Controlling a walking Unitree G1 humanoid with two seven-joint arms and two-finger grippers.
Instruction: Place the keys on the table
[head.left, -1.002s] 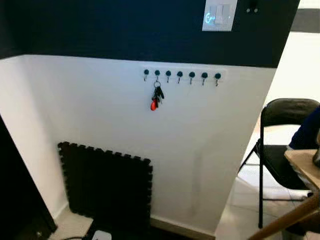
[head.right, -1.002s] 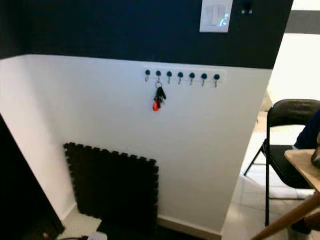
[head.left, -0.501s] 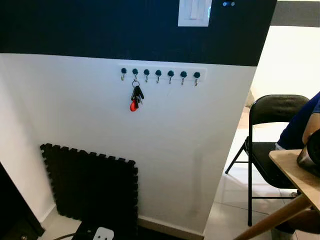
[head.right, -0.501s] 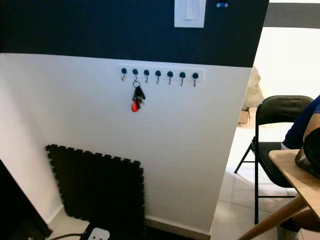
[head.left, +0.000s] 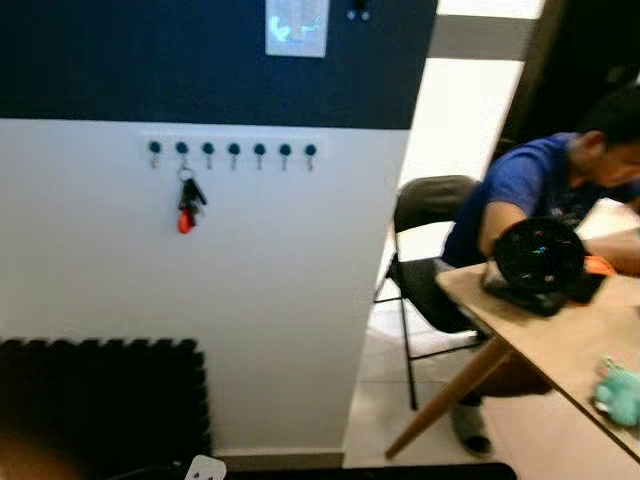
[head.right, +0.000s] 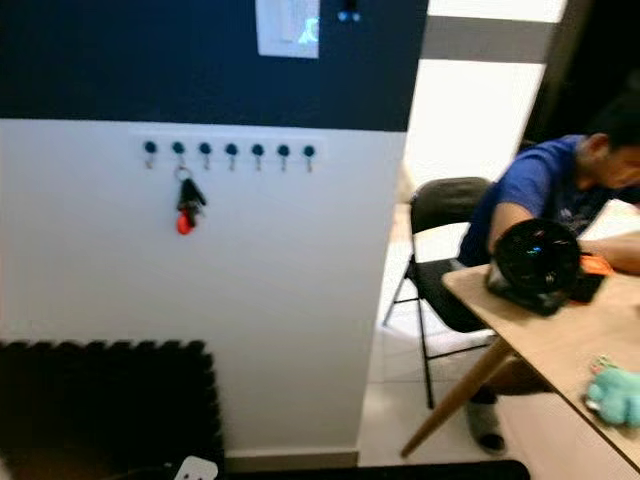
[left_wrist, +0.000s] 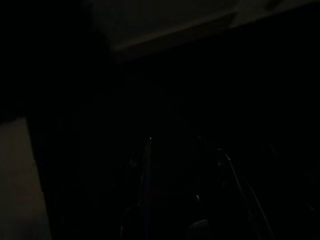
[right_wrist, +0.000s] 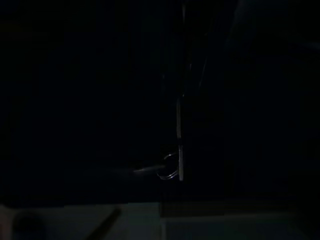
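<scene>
Keys (head.left: 188, 205) hang from the second hook of the wall rack (head.left: 232, 150), at my ten o'clock; the desk (head.left: 560, 340) sits at three o'clock, well apart. Both wrist views are dark, so I cannot tell either gripper's fingers.

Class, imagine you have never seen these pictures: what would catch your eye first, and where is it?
A bunch of keys with a red tag hangs from the second hook of the hook rail on the white wall. To the right, a person in a blue shirt sits at a wooden table that holds a round black fan.
</scene>
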